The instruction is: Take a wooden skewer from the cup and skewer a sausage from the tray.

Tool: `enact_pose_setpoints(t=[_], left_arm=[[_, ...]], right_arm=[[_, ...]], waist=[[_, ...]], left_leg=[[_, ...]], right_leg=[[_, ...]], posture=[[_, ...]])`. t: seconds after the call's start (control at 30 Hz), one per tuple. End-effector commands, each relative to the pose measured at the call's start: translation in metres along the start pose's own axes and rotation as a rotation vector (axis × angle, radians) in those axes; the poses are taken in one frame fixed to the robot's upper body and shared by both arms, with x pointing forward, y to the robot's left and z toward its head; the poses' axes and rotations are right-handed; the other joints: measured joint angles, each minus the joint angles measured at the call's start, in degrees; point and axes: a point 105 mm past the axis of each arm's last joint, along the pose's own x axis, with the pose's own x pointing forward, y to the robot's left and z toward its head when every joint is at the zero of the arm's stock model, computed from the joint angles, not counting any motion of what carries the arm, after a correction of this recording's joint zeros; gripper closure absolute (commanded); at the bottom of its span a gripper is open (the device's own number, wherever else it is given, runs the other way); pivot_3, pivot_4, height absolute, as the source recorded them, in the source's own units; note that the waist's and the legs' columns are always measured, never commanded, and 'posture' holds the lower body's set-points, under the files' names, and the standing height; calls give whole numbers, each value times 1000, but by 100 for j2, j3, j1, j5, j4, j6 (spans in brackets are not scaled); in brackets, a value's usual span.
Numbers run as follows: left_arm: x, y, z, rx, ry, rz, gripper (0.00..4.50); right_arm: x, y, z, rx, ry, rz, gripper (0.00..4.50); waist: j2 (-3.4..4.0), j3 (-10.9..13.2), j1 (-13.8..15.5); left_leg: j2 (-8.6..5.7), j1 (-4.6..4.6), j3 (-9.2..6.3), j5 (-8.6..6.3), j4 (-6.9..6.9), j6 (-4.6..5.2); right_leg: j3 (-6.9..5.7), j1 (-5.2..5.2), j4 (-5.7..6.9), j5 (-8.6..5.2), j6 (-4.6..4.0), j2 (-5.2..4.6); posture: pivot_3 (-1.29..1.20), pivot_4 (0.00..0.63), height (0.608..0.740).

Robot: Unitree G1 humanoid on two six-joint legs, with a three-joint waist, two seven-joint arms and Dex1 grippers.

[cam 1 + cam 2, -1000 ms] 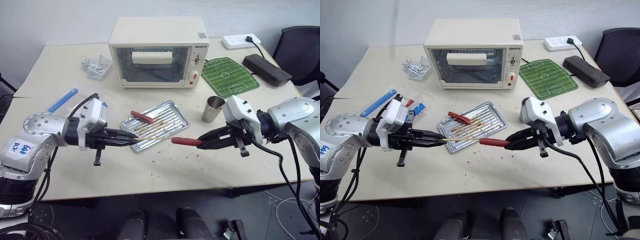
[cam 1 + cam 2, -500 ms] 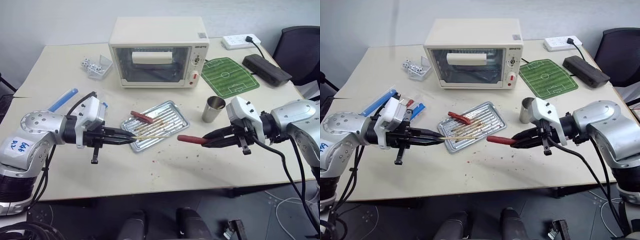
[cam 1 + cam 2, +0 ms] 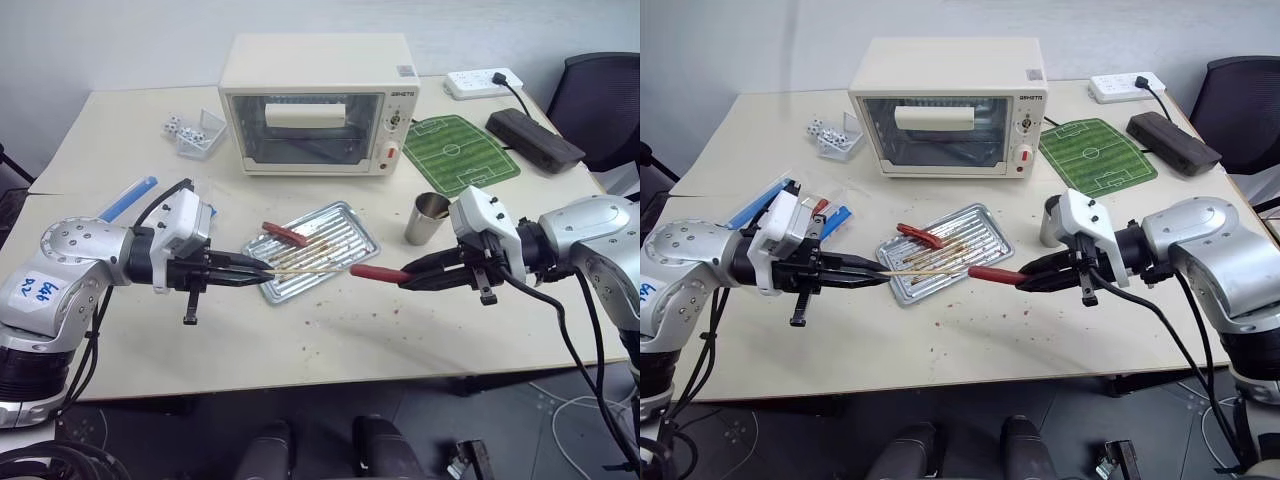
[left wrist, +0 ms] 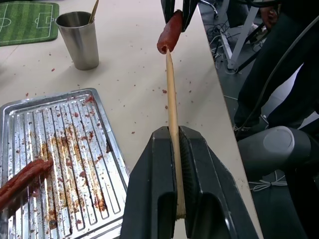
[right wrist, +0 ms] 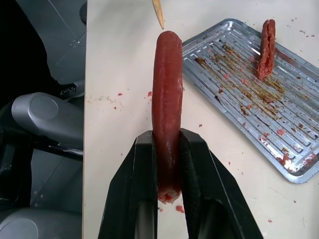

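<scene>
My left gripper (image 3: 268, 270) is shut on the wooden skewer (image 3: 310, 269), which sticks out level towards the right, over the tray (image 3: 350, 232). Facing it, my right gripper (image 3: 405, 277) is shut on a dark-red sausage (image 3: 375, 271), held level above the table. The skewer's tip (image 5: 158, 12) sits just off the sausage's free end (image 4: 170, 31); I cannot tell if they touch. A second sausage (image 3: 284, 234) lies on the ribbed tray. The metal cup (image 3: 430, 218) stands right of the tray with another stick (image 4: 92, 10) in it.
A cream toaster oven (image 3: 315, 100) stands behind the tray. A green football-field mat (image 3: 460, 150), a black box (image 3: 533, 137) and a power strip (image 3: 482, 82) lie at the back right. A clear box (image 3: 195, 130) sits back left. Red crumbs dot the table.
Half a second ago the sausage's end and the skewer's tip stood a little apart; now they are close together again. Both arms have otherwise stayed where they were.
</scene>
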Motion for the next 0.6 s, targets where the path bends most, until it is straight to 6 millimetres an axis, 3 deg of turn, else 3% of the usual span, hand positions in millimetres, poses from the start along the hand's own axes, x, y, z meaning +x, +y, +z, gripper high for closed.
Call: enact_pose_setpoints(t=[0.03, 0.4, 0.6], left_arm=[[0, 0, 8, 40, -9, -5, 4500], [3, 0, 10, 43, -18, -25, 4500], [-2, 0, 8, 37, -6, -17, 4500]], right_arm=[[2, 9, 16, -73, -26, 31, 3949], [6, 10, 25, -89, -47, 41, 3949], [1, 8, 14, -55, -20, 21, 3949]], waist=[[0, 0, 1], [0, 0, -2], [0, 0, 1]], left_leg=[[0, 0, 0, 0, 0, 0], [0, 0, 0, 0, 0, 0], [0, 0, 0, 0, 0, 0]], right_leg=[[0, 0, 0, 0, 0, 0], [0, 0, 0, 0, 0, 0], [0, 0, 1, 0, 0, 0]], posture=[[0, 150, 740], [0, 150, 740], [0, 150, 740]])
